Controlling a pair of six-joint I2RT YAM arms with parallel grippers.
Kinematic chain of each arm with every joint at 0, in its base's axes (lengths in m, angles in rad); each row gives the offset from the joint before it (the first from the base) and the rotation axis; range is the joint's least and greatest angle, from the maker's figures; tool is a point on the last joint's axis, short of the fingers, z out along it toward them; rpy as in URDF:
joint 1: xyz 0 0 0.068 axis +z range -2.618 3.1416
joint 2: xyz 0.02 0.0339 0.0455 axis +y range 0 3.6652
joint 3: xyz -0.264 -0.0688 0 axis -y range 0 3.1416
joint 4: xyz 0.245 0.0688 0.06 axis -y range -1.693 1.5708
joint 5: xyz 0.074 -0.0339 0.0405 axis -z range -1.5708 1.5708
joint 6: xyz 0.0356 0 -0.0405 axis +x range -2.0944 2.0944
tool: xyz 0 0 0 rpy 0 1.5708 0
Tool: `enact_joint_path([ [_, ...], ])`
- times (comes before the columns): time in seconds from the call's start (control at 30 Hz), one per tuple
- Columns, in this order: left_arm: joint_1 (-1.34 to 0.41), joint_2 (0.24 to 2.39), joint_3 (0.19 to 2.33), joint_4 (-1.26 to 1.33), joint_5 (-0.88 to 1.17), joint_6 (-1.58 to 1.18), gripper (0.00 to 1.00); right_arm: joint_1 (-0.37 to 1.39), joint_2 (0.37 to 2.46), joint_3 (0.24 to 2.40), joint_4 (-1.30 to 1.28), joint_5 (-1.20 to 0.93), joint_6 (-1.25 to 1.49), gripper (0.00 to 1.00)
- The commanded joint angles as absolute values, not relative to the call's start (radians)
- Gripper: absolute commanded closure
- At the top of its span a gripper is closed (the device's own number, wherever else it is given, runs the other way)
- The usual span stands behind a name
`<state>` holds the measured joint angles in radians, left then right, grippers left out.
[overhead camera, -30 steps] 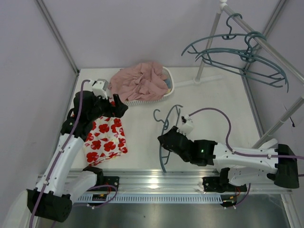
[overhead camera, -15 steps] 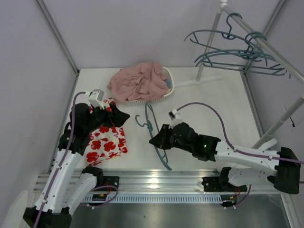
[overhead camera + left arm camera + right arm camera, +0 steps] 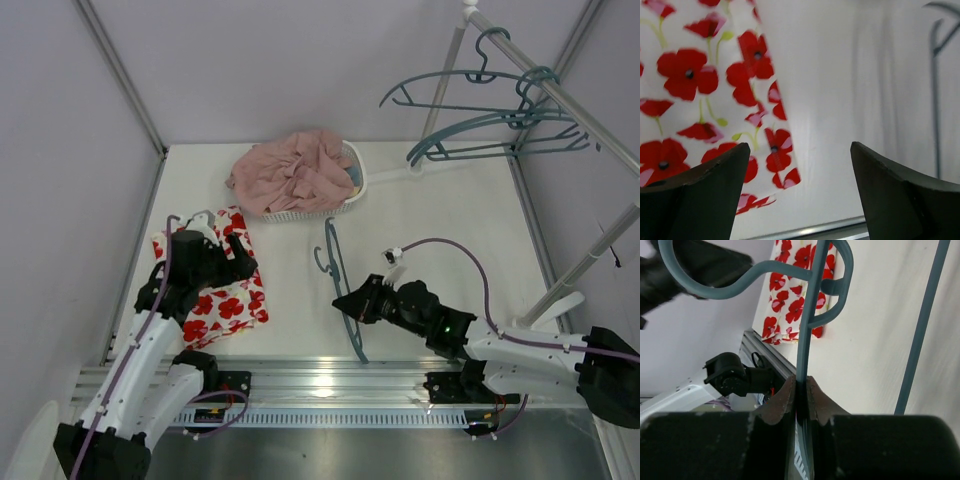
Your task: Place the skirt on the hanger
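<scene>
The skirt [image 3: 228, 303], white with red poppies, lies flat on the table at the left; it also shows in the left wrist view [image 3: 695, 85] and the right wrist view [image 3: 792, 300]. My left gripper [image 3: 240, 262] hangs open over the skirt's right edge, one finger above the cloth and the other above bare table [image 3: 799, 146], with nothing between them. A teal-grey hanger [image 3: 354, 338] stands on edge at the table's middle, its hook pointing left. My right gripper [image 3: 347, 298] is shut on the hanger's thin bar [image 3: 807, 325], jaws pinched tight [image 3: 801, 385].
A white basket [image 3: 355, 178] holding a dusty-pink garment [image 3: 295, 172] sits at the back. Other teal hangers [image 3: 480, 110] hang from a slanted rack rail [image 3: 560, 95] at the right. An aluminium rail [image 3: 330, 375] runs along the near edge.
My left arm has come down and toward the near side over the skirt, its jaws narrowing slightly. My right arm carried the hanger left, then back to the middle. The rack hangers swing.
</scene>
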<state>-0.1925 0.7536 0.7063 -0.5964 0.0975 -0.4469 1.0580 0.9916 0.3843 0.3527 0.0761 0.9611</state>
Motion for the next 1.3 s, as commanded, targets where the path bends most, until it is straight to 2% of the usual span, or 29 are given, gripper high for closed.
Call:
enact_joint_path([
  [0.0,-0.216,0.765,0.689,-0.659,-0.044,-0.477,0.13,1.051,0.925,0.357,0.486,0.147,0.982,1.00],
  [0.17,-0.236,0.818,0.625,-0.644,-0.190,-0.593,0.13,1.019,0.874,0.313,0.497,0.143,1.020,1.00],
  [0.47,-0.256,0.867,0.491,-0.626,-0.526,-1.031,0.13,0.934,0.877,0.304,0.499,0.015,1.026,1.00],
  [0.63,-0.261,0.994,0.440,-0.571,-0.445,-1.173,0.18,0.867,0.842,0.281,0.497,-0.055,1.048,1.00],
  [0.73,-0.357,1.025,0.425,-0.591,-0.429,-1.345,0.22,0.816,0.825,0.272,0.488,-0.098,1.055,1.00],
  [0.77,-0.447,1.028,0.426,-0.597,-0.443,-1.452,0.25,0.804,0.816,0.267,0.479,-0.115,1.061,1.00],
  [0.87,-0.604,1.046,0.455,-0.618,-0.489,-1.651,0.28,0.772,0.802,0.253,0.477,-0.146,1.074,1.00],
  [1.07,-0.794,1.250,0.600,-0.551,-0.489,-1.888,0.32,0.753,0.772,0.242,0.439,-0.196,1.078,1.00],
  [1.27,-0.854,1.523,0.833,-0.391,-0.485,-1.728,0.34,0.744,0.701,0.245,0.379,-0.193,1.062,1.00],
])
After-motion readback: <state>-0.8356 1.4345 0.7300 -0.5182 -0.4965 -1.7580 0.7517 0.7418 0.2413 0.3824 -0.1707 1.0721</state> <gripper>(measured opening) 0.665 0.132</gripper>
